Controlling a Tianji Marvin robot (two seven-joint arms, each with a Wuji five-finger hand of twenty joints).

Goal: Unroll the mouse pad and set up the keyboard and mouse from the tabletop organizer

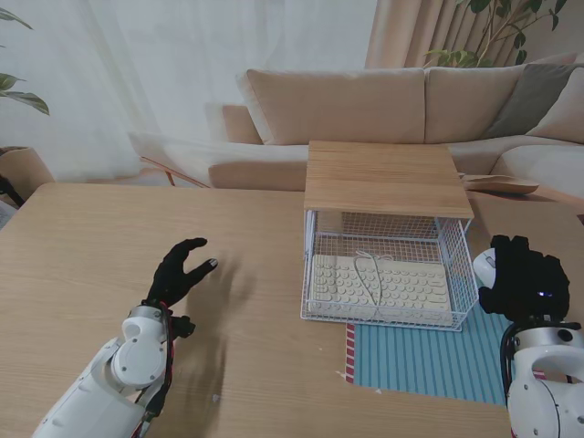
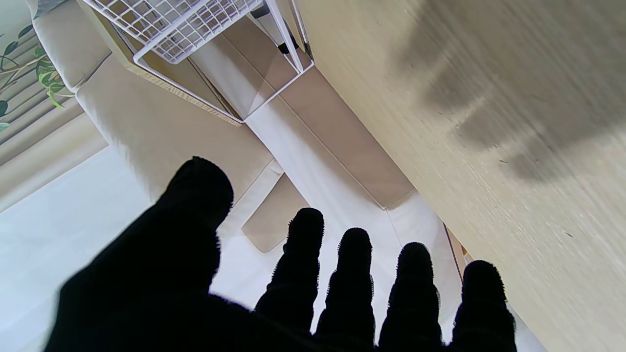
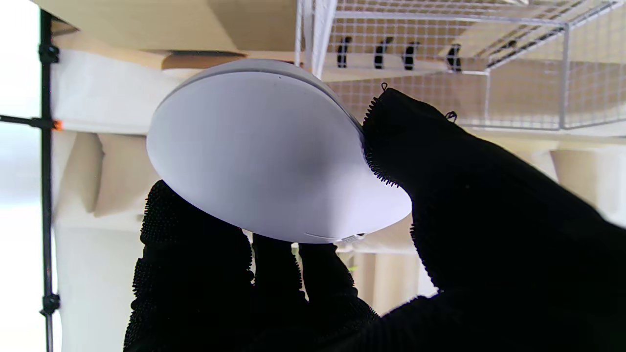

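Light wood-grain table in foreground; behind it a beige sofa with cushions, grey pillow at its right end, sheer white curtain lit by daylight on the left, beige drapes and leafy plant behind sofa.

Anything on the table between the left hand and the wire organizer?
No: in the stand view only bare wooden table separates the open left hand from the organizer holding the keyboard.
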